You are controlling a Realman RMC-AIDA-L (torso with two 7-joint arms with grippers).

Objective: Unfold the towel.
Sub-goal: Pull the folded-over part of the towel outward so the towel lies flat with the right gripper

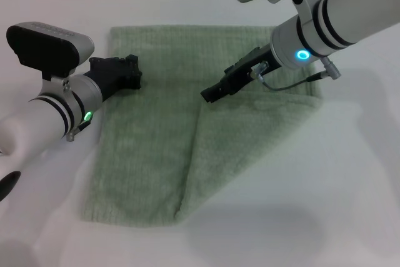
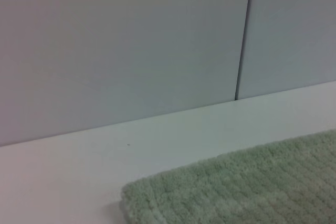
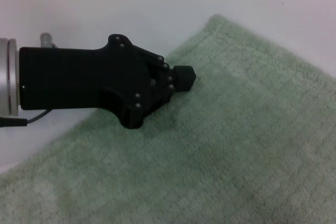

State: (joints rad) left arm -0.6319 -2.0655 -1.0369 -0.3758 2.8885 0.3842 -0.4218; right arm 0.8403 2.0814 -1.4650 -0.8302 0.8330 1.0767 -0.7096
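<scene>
The pale sage-green towel [image 1: 150, 136] lies flat on the white table, with its right part folded over as a triangular flap [image 1: 250, 129]. My right gripper [image 1: 207, 95] is over the towel's middle, shut at the flap's inner corner. My left gripper [image 1: 134, 73] is shut and rests on the towel's left edge near its far-left corner. The right wrist view shows the left gripper [image 3: 186, 75] with its tips together over the towel [image 3: 252, 145]. The left wrist view shows only a towel corner [image 2: 252, 187].
The white table [image 1: 312, 204] spreads around the towel on all sides. A pale wall with a vertical seam [image 2: 244, 35] stands behind the table's far edge. A thin cable [image 1: 287, 82] hangs from my right wrist over the towel.
</scene>
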